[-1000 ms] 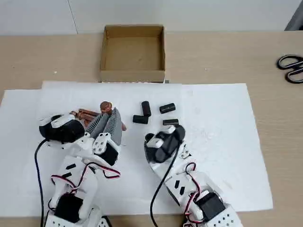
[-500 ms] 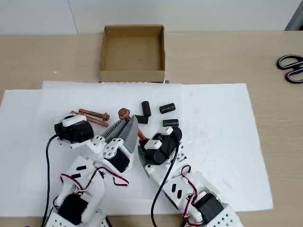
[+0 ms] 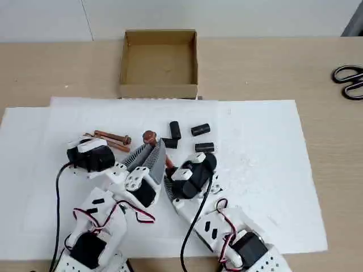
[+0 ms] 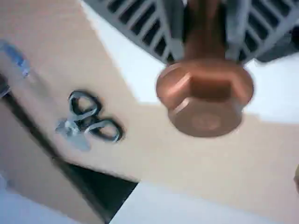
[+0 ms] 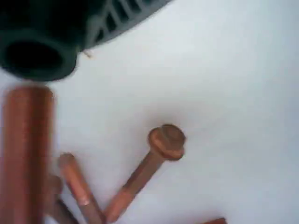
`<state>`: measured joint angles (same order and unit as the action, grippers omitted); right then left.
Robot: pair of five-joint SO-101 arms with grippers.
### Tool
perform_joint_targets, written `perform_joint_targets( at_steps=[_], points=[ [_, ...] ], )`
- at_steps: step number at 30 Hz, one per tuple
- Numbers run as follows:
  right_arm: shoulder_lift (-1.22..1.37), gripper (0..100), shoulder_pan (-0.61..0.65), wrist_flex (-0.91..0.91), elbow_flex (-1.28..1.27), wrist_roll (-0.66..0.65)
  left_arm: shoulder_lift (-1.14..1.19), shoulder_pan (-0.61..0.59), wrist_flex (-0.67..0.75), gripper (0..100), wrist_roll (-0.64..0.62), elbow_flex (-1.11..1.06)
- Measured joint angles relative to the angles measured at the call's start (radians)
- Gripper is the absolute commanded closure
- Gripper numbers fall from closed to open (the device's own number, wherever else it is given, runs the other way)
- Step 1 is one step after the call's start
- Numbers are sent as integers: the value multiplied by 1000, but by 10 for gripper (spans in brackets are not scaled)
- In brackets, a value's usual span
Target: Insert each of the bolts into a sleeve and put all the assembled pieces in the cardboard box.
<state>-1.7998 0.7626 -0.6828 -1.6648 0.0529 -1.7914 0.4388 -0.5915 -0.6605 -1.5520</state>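
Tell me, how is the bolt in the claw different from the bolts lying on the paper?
The held bolt is pinched in the left claw, up off the white paper; the loose bolts lie flat on it, untouched. The held bolt tilts up, head toward the high view; the loose bolts lie on their sides. All are copper-coloured with a wide hex head.

the held bolt (image 4: 204, 95) and the loose bolts (image 3: 112, 137) are seen in copper brown. the held sleeve (image 5: 35, 53) and the sleeves (image 3: 200, 130) on the white paper (image 3: 261, 147) are coloured black. the fingers (image 4: 135, 18) are moulded grey, with slats. the box (image 3: 159, 89) is plain brown, the table (image 3: 266, 68) tan, the scissors (image 3: 347, 83) black, the arms (image 3: 93, 212) white with black motors.
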Motion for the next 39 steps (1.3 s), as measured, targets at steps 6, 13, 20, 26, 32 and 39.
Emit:
perform_joint_targets(
  at_steps=[6, 13, 20, 26, 32, 39],
  points=[
    [0, 995, 17, -60, 18, 0, 0, 2, 0, 995, 0, -26],
    [0, 995, 20, -66, 35, 0, 0, 0, 0, 995, 0, -26],
    [0, 995, 20, -66, 35, 0, 0, 0, 0, 995, 20, -26],
    [0, 995, 17, -66, 35, 0, 0, 0, -26, 995, 20, -26],
    [0, 995, -6, -66, 34, -20, 0, 12, -57, 995, 20, -26],
    [-2, 995, -12, -66, 35, -20, 0, 86, -58, 995, 29, -61]
  ],
)
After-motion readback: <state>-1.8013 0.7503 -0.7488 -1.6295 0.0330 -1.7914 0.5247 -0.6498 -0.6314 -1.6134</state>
